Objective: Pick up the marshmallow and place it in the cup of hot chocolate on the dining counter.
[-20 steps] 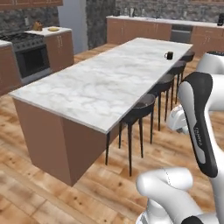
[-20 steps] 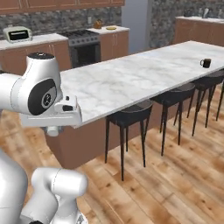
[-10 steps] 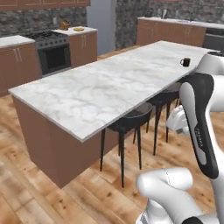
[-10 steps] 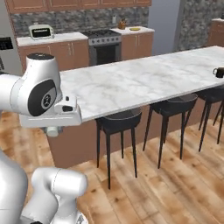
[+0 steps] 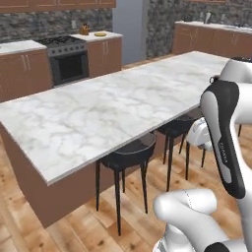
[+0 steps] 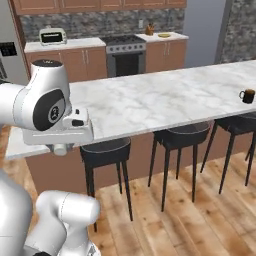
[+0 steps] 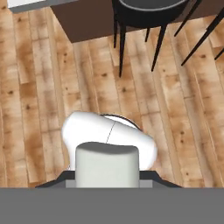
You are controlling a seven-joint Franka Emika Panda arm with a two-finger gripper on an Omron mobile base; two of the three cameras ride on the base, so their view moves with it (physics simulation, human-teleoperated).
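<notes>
the dining counter (image 6: 165, 102), with its white veined marble top and brown wood sides, is being seen stretching across the room, with black stools (image 6: 106, 152) tucked under its near long edge. the cup of hot chocolate (image 6: 247, 95), a small black mug, is being shown standing on the counter top close to the near long edge, toward the right end as the right base view has it. in the left base view only a dark sliver at the counter's far right, beside the arm, is being seen where the mug would be, too hidden to be told for sure. the marshmallow is not being made out clearly anywhere; a small yellow plate (image 5: 100, 34) is being seen on the back cabinet beside the stove (image 5: 66, 58), at its right end, and whatever lies near it is too small to be told. in the hand view the wooden floor (image 7: 39, 83) and a stool's legs are being looked down upon; the fingertips are not being shown, so how far the gripper is parted, or whether anything is being held, cannot be told.
</notes>
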